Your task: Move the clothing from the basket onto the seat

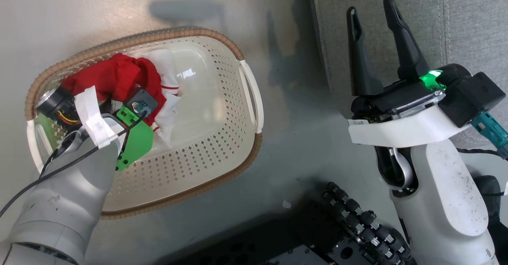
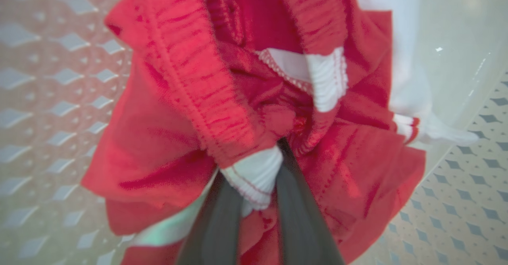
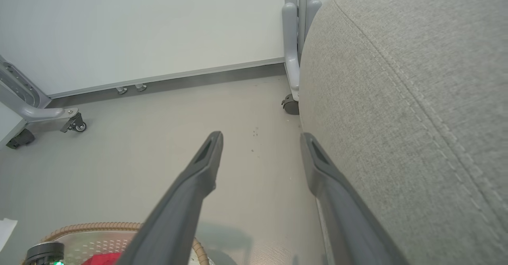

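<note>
The white basket point(image 1: 206, 154) with a brown rim stands on the floor at the left. Bunched at its far left end lies the red and white clothing point(image 1: 119, 74). My left wrist point(image 1: 135, 110) reaches down into that heap and hides the fingers. In the left wrist view my left gripper point(image 2: 258, 166) is shut on a white-trimmed fold of the clothing point(image 2: 178, 98). My right gripper point(image 1: 370, 5) is open and holds nothing, up beside the left edge of the grey seat point(image 1: 468, 19). The right wrist view has the right gripper point(image 3: 262, 138), the seat point(image 3: 416, 98) and the basket rim point(image 3: 91, 227).
The basket's right half shows bare perforated plastic. Grey floor point(image 1: 293, 146) separates the basket from the seat. My dark base with roller wheels point(image 1: 357, 217) is at the bottom. A grey wheeled frame leg point(image 3: 291, 58) stands by the seat's far corner, another point(image 3: 39, 114) at the left wall.
</note>
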